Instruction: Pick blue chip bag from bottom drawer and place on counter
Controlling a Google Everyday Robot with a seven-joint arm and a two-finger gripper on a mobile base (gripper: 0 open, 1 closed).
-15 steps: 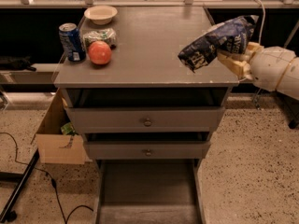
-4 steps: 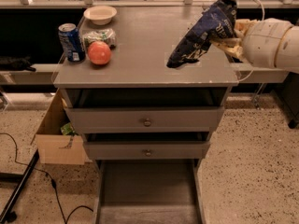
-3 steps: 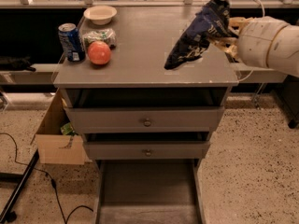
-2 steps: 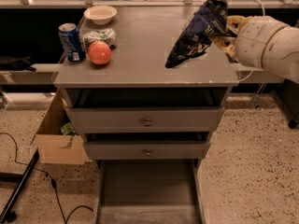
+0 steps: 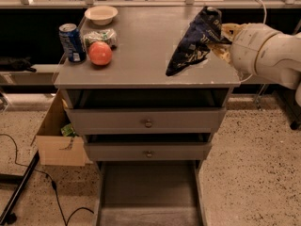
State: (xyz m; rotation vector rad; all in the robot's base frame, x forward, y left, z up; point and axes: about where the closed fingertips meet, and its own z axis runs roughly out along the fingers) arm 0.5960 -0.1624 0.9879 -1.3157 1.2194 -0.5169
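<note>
The blue chip bag (image 5: 194,42), dark blue foil with pale patches, hangs tilted over the right part of the counter (image 5: 141,51); its lower tip is at or just above the surface near the front edge. My gripper (image 5: 221,40) comes in from the right on a white arm and is shut on the bag's upper right side. The bottom drawer (image 5: 148,197) stands pulled open below, and its grey floor shows nothing on it.
On the counter's left stand a blue soda can (image 5: 72,42), a red apple (image 5: 100,53), a green-and-white packet (image 5: 101,36) and a white bowl (image 5: 101,14). Two upper drawers with knobs (image 5: 148,123) are slightly open. A cardboard box (image 5: 59,135) and cables lie on the floor at left.
The gripper has carried the bag up from the front right edge and leftward over the counter, turning it more upright. In the last second it has kept moving.
</note>
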